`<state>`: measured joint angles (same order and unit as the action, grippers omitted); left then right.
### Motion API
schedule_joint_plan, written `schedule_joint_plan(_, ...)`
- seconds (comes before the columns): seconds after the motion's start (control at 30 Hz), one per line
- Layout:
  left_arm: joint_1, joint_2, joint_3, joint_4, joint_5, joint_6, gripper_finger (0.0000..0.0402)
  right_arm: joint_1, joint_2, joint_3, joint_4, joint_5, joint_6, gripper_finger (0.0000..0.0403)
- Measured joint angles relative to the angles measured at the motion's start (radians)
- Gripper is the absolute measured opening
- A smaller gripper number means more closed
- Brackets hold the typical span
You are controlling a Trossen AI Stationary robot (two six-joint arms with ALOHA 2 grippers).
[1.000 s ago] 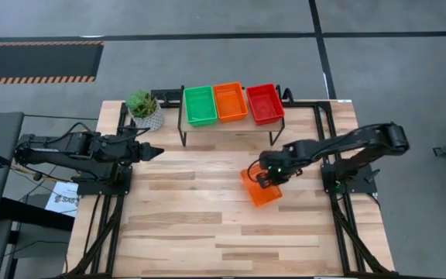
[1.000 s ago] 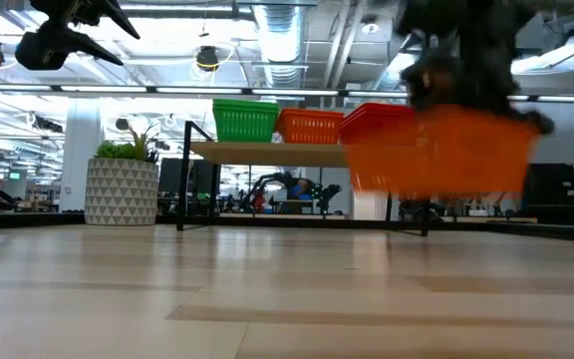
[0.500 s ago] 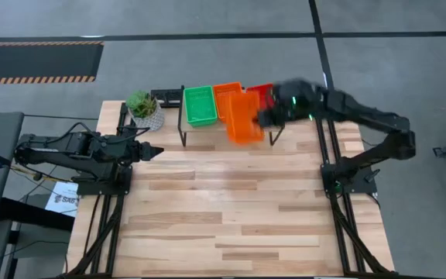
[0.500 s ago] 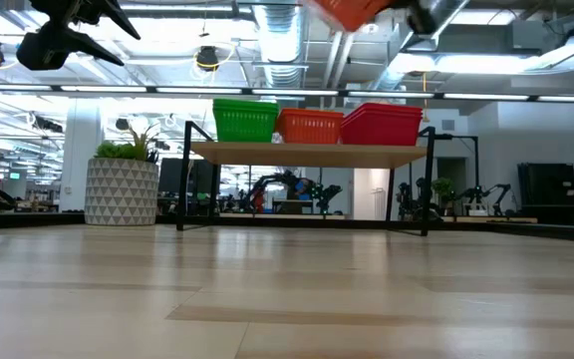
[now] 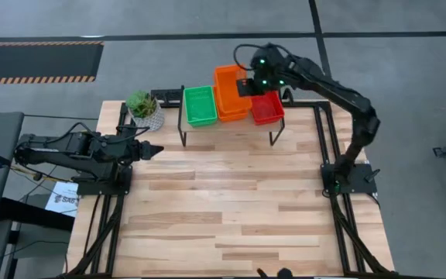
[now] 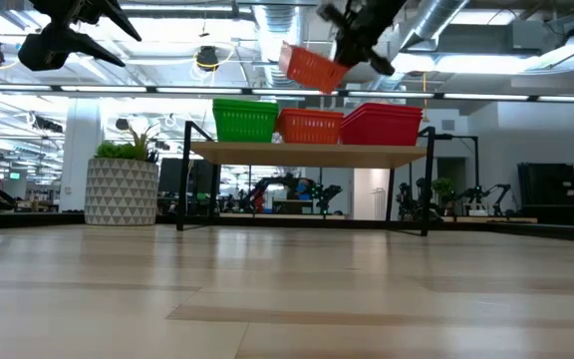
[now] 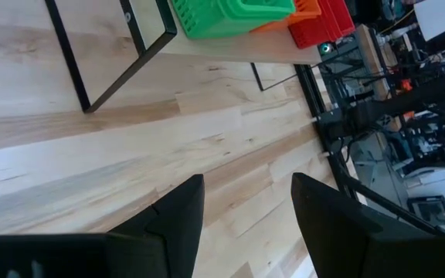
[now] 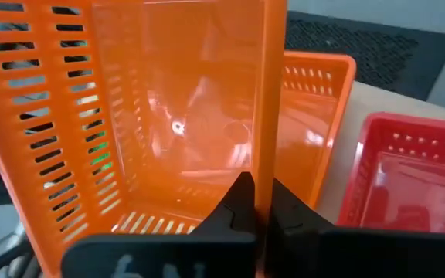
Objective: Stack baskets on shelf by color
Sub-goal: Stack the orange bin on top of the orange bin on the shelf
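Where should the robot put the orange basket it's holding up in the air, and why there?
Probably lower it straight down. The right gripper pinches the wall of the orange mesh plastic basket, tilted above the orange basket on the low wooden shelf, between the green and red ones. Same colour, so it nests there.

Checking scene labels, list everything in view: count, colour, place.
Shelf: one, light wood on black legs, far side of the table.
Green basket: one, left end of the shelf.
Orange basket on shelf: one, middle.
Red basket: one, right end.
Held orange basket: one, tilted in the air above the shelf's orange one.
Potted plant: one, green in a white patterned pot, left of the shelf.
Table: one, wooden planks.
Right gripper: shut on the held orange basket's rim.
Left gripper: open, near the table's left edge.
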<state>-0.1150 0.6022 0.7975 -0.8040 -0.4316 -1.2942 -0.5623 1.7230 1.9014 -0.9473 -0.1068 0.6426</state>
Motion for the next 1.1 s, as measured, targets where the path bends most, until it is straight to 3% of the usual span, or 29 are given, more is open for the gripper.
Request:
schedule_joint_plan(0.53, 0.000, 0.000, 0.000, 0.002, -0.002, -0.010, 0.0183, -0.027, 0.084, 0.003, -0.036, -0.003, -0.026, 0.0017)
schedule_joint_plan(1.1, 0.000, 0.000, 0.000, 0.002, -0.002, -0.012, 0.0183, -0.035, 0.084, 0.003, -0.034, -0.001, -0.042, 0.0075)
